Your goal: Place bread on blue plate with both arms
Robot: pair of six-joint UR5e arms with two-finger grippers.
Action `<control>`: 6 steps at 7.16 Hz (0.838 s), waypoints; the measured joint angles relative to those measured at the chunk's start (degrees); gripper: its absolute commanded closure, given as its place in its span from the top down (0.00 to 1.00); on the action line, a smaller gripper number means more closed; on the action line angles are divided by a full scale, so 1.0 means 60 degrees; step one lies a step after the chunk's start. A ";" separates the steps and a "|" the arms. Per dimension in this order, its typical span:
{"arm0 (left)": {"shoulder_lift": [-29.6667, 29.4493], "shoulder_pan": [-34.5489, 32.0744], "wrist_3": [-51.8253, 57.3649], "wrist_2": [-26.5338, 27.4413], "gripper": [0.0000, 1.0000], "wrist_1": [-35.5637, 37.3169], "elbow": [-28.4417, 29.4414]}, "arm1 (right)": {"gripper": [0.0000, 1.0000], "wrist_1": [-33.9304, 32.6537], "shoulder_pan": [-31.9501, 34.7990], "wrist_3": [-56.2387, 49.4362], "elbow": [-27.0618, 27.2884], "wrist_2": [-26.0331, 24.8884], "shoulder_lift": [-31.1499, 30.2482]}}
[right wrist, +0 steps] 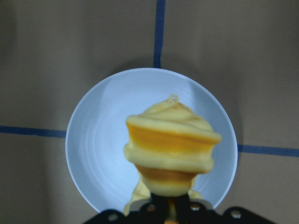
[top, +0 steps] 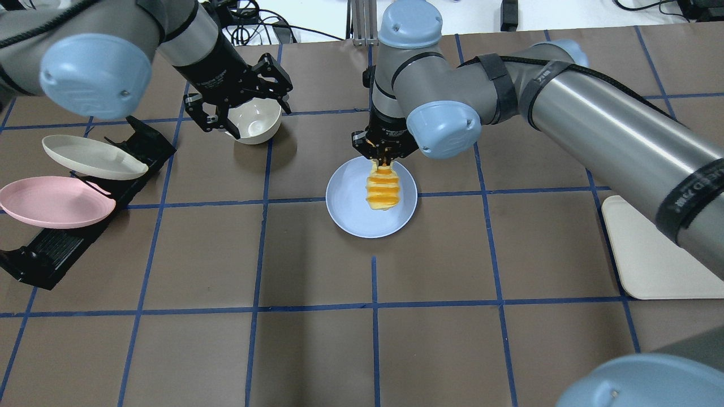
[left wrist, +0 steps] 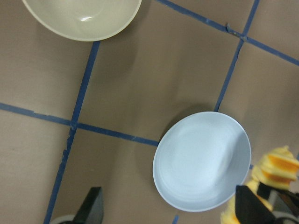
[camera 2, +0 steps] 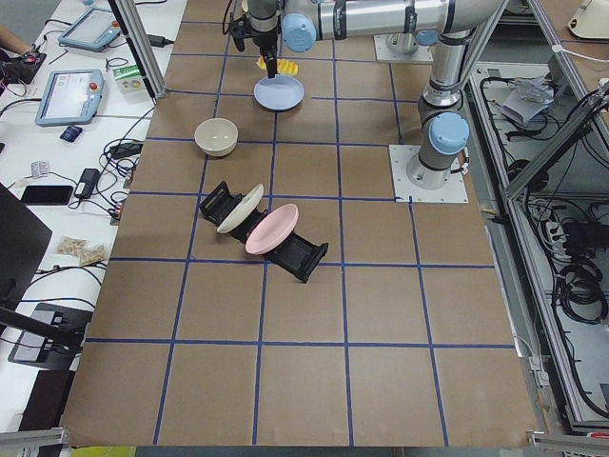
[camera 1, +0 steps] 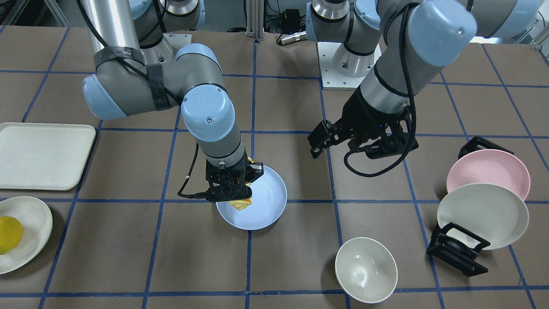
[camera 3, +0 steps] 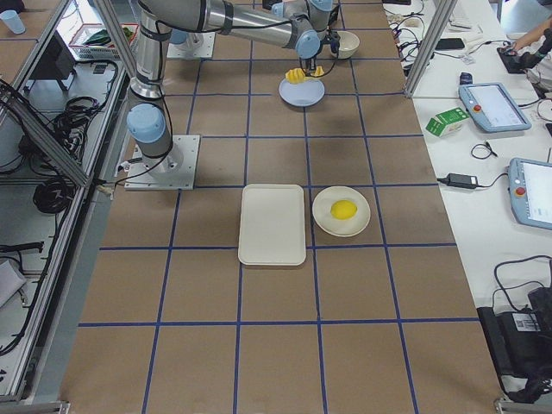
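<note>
The bread [top: 383, 189], a ridged orange and cream loaf, lies about level in my right gripper [top: 384, 160], which is shut on its middle. It is over the blue plate [top: 348, 209], near the plate's middle. The right wrist view shows the bread [right wrist: 170, 149] centred over the plate [right wrist: 98, 140]. It does not touch the plate. My left gripper [top: 242, 108] is open and empty, up in the air near a cream bowl [top: 254, 121], apart from the plate [left wrist: 201, 163].
A black rack [top: 56, 249] at the table's left holds a pink plate [top: 54, 200] and a cream plate [top: 93, 157]. A cream tray [top: 650, 254] lies on the right. A cream plate [camera 1: 30, 240] with a yellow fruit [camera 1: 8, 234] sits beyond it.
</note>
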 measured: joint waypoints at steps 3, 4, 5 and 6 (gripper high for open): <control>0.0595 -0.0011 0.0670 0.1067 1.00 -0.1054 0.0114 | 0.04 -0.0940 0.0128 0.0460 -0.0016 0.0116 0.0716; 0.0717 0.0014 0.1139 0.1632 1.00 -0.1297 0.0078 | 0.18 -0.1216 0.0225 0.0566 0.0007 0.0123 0.0902; 0.0792 0.0043 0.1561 0.2080 1.00 -0.1497 0.0064 | 0.21 -0.1260 0.0344 0.0682 0.0040 0.0103 0.1013; 0.0830 0.0046 0.1839 0.2376 1.00 -0.1612 0.0042 | 0.21 -0.1117 0.0432 0.0842 0.0067 0.0072 0.1050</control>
